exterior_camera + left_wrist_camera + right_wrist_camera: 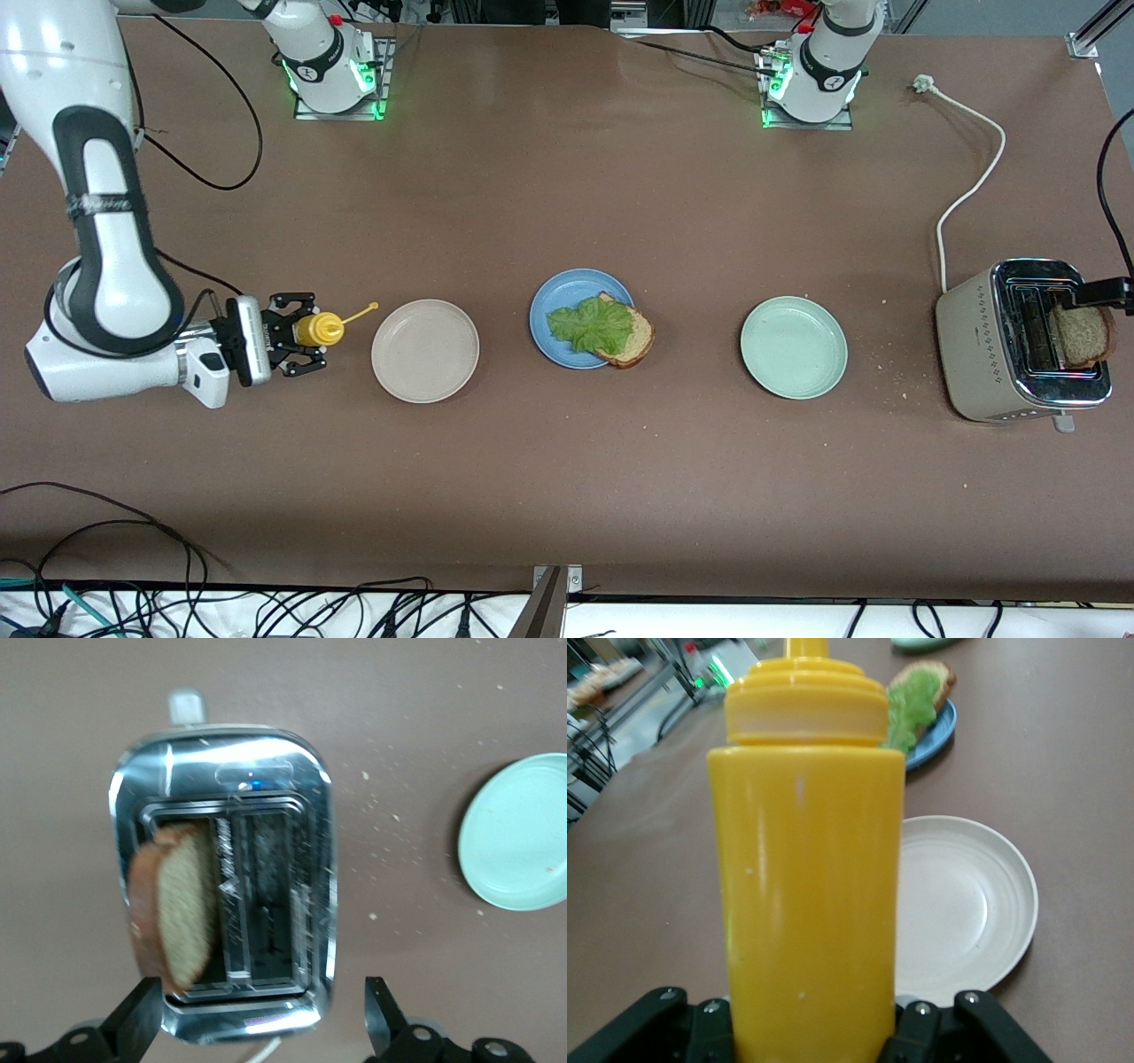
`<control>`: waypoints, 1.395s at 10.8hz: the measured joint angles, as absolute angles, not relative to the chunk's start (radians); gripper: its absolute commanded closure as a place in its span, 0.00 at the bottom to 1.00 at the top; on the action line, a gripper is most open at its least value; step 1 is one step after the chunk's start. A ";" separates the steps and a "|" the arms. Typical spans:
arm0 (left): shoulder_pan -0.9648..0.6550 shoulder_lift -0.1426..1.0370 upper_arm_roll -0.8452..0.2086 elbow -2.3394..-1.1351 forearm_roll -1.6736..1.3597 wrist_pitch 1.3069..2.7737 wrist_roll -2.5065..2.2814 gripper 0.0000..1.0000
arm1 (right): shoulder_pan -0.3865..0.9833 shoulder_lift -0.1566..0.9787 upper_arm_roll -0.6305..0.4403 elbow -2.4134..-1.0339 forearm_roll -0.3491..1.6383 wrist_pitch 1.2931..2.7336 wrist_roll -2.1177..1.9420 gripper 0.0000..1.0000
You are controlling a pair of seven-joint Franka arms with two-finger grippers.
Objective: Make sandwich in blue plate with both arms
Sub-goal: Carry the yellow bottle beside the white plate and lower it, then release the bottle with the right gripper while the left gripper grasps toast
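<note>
The blue plate (554, 306) sits mid-table with a brown bread slice (631, 337) and a ruffled green lettuce leaf (586, 324) on it; the slice overhangs the rim. It also shows in the right wrist view (935, 737). A second bread slice (1083, 335) stands in a slot of the toaster (983, 346), also seen in the left wrist view (177, 908). My left gripper (1103, 292) is open over the toaster (306, 771), clear of the slice. My right gripper (299, 339) is shut on a yellow squeeze bottle (319, 330) beside the beige plate (425, 350).
A pale green plate (793, 347) lies between the blue plate and the toaster, also in the left wrist view (523, 833). The beige plate shows in the right wrist view (966, 904). The toaster's white cord (970, 186) runs toward the left arm's base. Crumbs lie near the toaster.
</note>
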State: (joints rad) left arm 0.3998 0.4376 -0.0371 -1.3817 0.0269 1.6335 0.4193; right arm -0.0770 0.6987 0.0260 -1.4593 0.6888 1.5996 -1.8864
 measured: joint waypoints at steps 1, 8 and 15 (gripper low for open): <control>0.422 0.468 -0.038 -1.366 0.027 1.663 0.441 0.00 | -0.116 0.739 0.027 -1.459 0.749 1.571 -1.997 1.00; 0.508 0.577 -0.039 -1.356 -0.002 1.736 0.453 1.00 | -0.209 0.991 0.039 -1.436 0.988 1.507 -2.453 1.00; 0.508 0.567 -0.052 -1.324 -0.004 1.665 0.379 1.00 | -0.230 1.096 0.066 -1.423 1.099 1.462 -2.461 0.68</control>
State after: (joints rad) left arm 0.5080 0.5672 -0.0519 -1.3238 -0.0038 1.6653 0.3786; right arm -0.2301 1.0958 0.0655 -1.4231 1.0992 1.4618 -2.4609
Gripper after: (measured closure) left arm 0.868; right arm 0.943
